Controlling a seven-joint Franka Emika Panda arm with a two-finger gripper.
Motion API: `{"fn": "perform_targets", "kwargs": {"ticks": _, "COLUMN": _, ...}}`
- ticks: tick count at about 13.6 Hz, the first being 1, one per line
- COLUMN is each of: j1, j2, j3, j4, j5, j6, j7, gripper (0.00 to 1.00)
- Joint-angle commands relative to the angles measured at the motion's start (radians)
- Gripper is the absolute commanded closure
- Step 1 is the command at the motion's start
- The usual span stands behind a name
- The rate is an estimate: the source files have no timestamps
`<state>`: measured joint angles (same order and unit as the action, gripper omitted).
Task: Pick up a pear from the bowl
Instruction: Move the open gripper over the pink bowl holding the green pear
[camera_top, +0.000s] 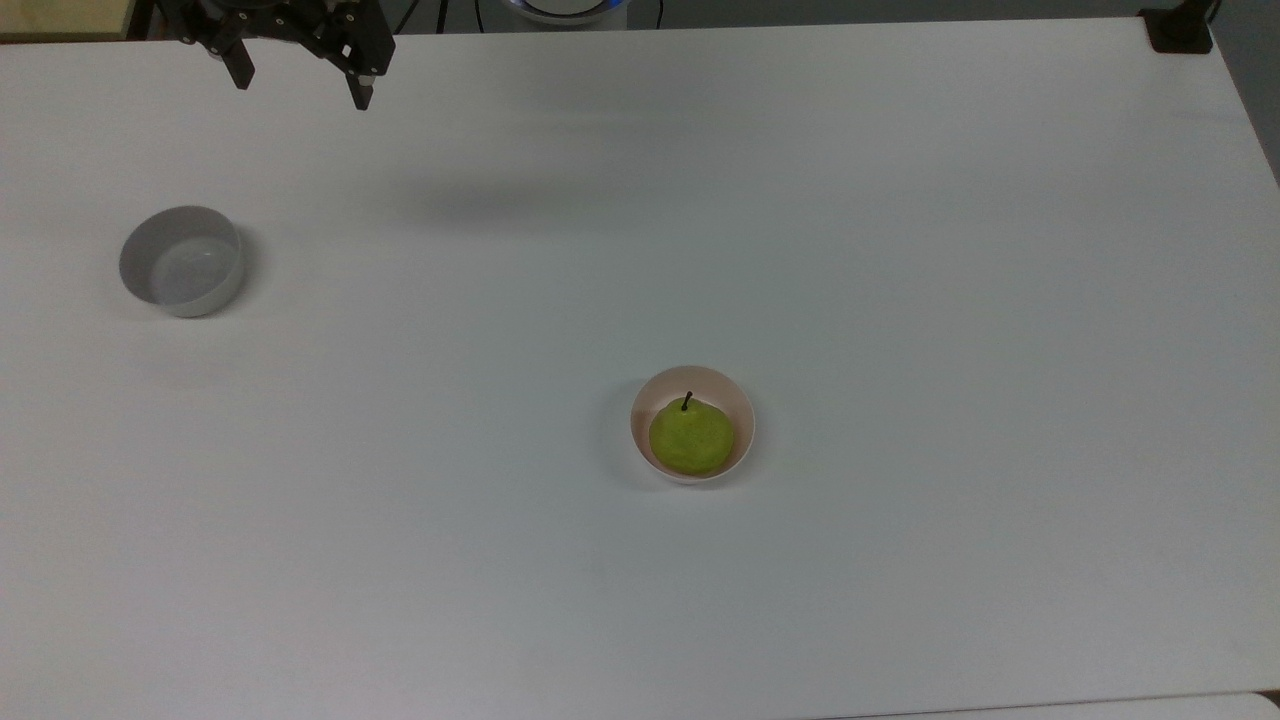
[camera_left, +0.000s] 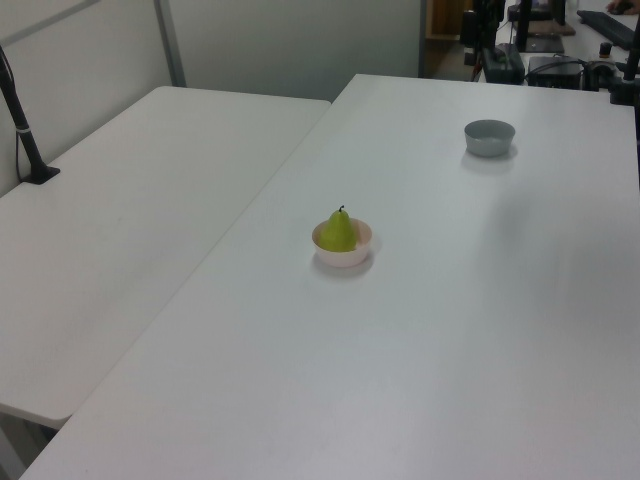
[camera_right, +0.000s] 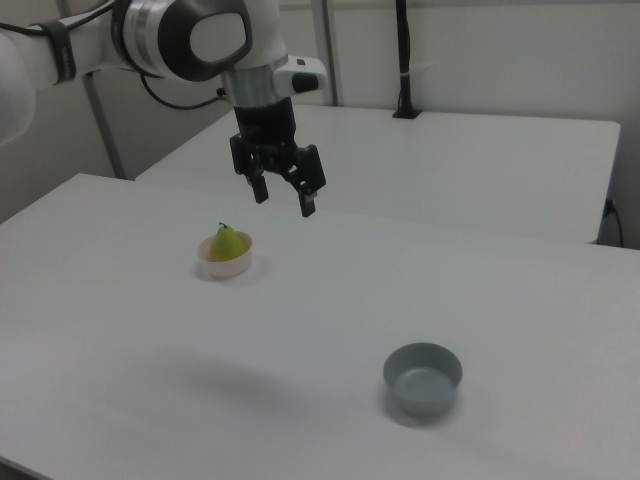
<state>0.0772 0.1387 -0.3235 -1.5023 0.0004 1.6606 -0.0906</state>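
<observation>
Here pear (camera_top: 690, 438) sits in bowl (camera_top: 738, 405), well apart from raised, open claw (camera_top: 301, 88).

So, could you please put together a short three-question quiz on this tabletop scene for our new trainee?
1. True or false: the small yellow-green pear sits inside the pale pink round bowl.
2. Multiple choice: the grey straight-sided bowl holds A) a pear, B) nothing, C) a spoon.
3. Short answer: is the arm's black two-finger gripper open or shut, and is it touching the pear?

Key:
1. True; the pear stands with its dark stem up.
2. B.
3. Open; it hangs above the white table, apart from the pear and from both bowls.
</observation>
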Motion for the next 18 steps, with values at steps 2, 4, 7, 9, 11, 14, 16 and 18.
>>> {"fn": "perform_targets", "kwargs": {"ticks": 2, "j1": 0.004, "j2": -0.024, "j3": 0.001, "j4": -0.013, "j5": -0.007, "j6": -0.025, "j7": -0.006, "gripper": 0.00}}
{"fn": "perform_targets", "kwargs": {"ticks": 4, "j1": 0.009, "j2": -0.022, "j3": 0.001, "j4": -0.016, "j5": -0.007, "j6": -0.025, "j7": -0.006, "gripper": 0.00}}
{"fn": "perform_targets", "kwargs": {"ticks": 7, "j1": 0.010, "j2": -0.022, "j3": 0.001, "j4": -0.018, "j5": -0.007, "j6": -0.025, "j7": -0.006, "gripper": 0.00}}
{"fn": "perform_targets", "kwargs": {"ticks": 9, "j1": 0.010, "j2": -0.019, "j3": 0.003, "j4": -0.018, "j5": -0.007, "j6": -0.025, "j7": -0.006, "gripper": 0.00}}
{"fn": "perform_targets", "kwargs": {"ticks": 11, "j1": 0.012, "j2": -0.014, "j3": 0.003, "j4": -0.018, "j5": -0.005, "j6": -0.022, "j7": -0.005, "gripper": 0.00}}
{"fn": "perform_targets", "kwargs": {"ticks": 14, "j1": 0.018, "j2": 0.002, "j3": 0.003, "j4": -0.012, "j5": -0.002, "j6": -0.009, "j7": 0.002, "gripper": 0.00}}
{"fn": "perform_targets", "kwargs": {"ticks": 16, "j1": 0.050, "j2": 0.015, "j3": 0.000, "j4": -0.010, "j5": -0.002, "j6": -0.004, "j7": 0.005, "gripper": 0.00}}
{"fn": "perform_targets", "kwargs": {"ticks": 18, "j1": 0.084, "j2": 0.034, "j3": -0.002, "j4": -0.009, "j5": 0.015, "j6": 0.031, "j7": 0.009, "gripper": 0.00}}
